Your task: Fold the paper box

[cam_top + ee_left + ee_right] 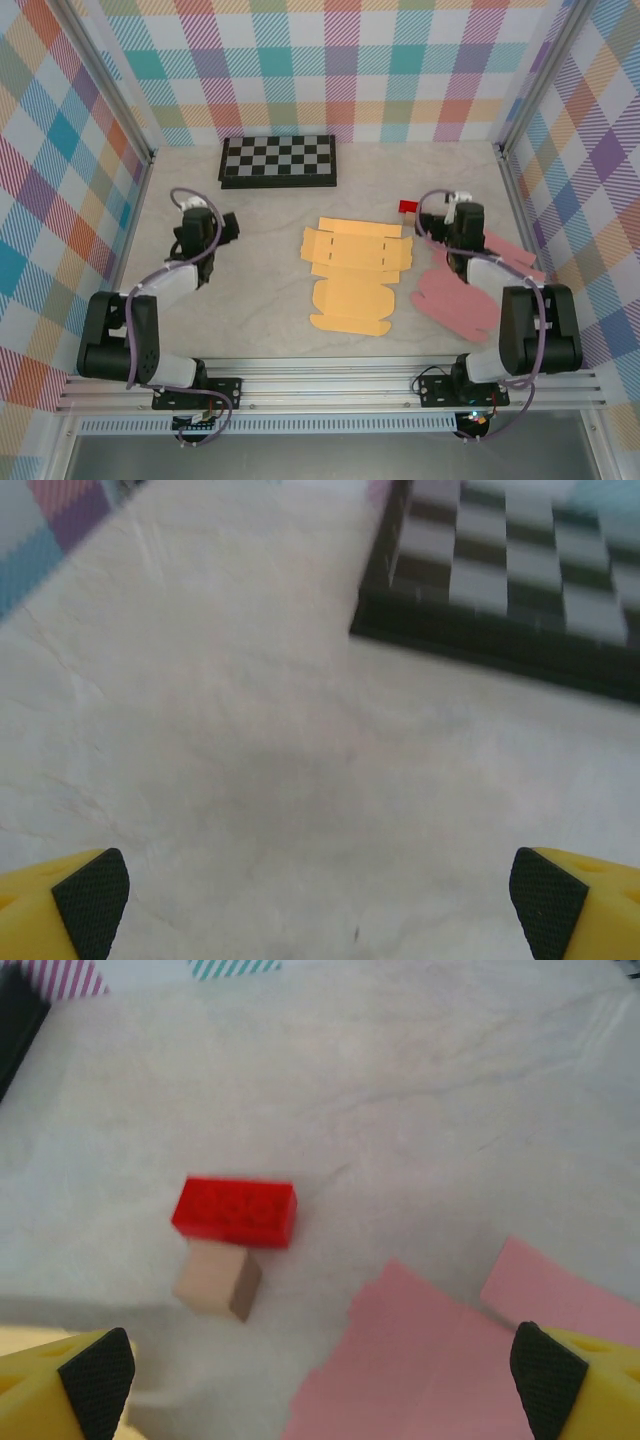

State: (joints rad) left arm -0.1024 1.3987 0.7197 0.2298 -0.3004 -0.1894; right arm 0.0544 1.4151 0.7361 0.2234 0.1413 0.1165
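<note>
The paper box (352,275) is an orange cut-out blank lying flat and unfolded in the middle of the table. A second flat blank, pink (455,295), lies to its right, partly under the right arm; in the right wrist view this pink sheet (450,1360) is close ahead. My left gripper (226,228) hovers well left of the orange blank, open over bare table (320,905). My right gripper (433,222) sits just past the orange blank's upper right corner, also open (320,1380), with nothing between its fingers.
A black-and-white chessboard (279,161) lies at the back left, just ahead of the left gripper (520,580). A red brick (235,1210) and a beige block (215,1280) stand together ahead of the right gripper. Checked walls close in the table on three sides.
</note>
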